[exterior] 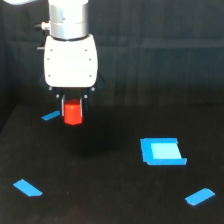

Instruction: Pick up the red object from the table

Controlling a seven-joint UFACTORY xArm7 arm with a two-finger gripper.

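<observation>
Block (73, 113) sits clamped between gripper (73, 111) jaws above table (100, 190); we judge it light, rigid, smooth, best held across 2 flat faces.

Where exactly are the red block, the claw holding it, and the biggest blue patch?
red block (73, 113): exterior view, front face of the block.
claw (73, 111): exterior view, midway between its two fingertips, either side of the block.
biggest blue patch (162, 151): exterior view, middle of its flat top, on the view's right.

My arm hangs straight down, my gripper (73, 111) clamped on the red object (73, 113), lifted above the table (100, 190)
</observation>
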